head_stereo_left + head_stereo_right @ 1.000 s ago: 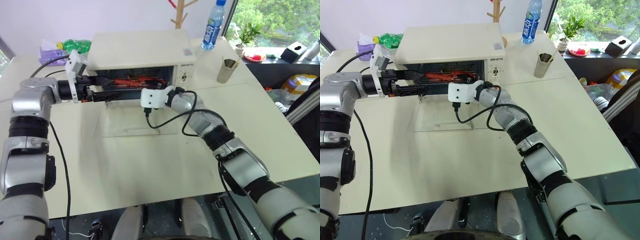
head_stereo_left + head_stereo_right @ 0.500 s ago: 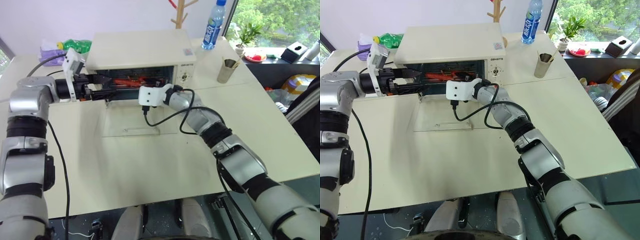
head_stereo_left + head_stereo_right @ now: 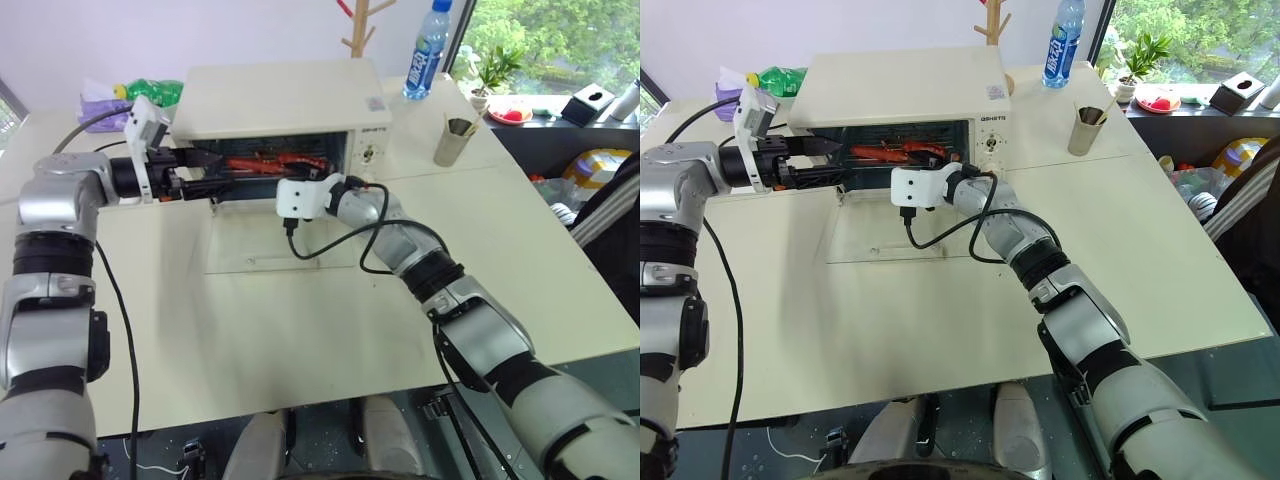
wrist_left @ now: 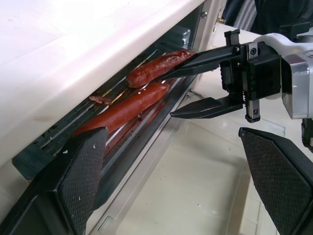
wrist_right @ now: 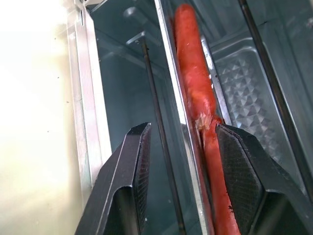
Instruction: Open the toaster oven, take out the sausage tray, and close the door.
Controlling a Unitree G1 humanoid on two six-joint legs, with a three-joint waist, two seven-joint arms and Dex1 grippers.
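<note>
Sausages lie red on the sausage tray (image 4: 132, 128), which sits inside the toaster oven (image 3: 285, 100) on the worktop (image 3: 300, 320). The door (image 3: 265, 243) is folded flat down in front of the opening. The right end effector (image 4: 183, 85) reaches into the oven mouth, its fingers partly spread astride the tray's front rim and a sausage, not visibly clamped on either. The left end effector (image 3: 215, 170) hangs at the left end of the opening, spread wide and grasping nothing.
</note>
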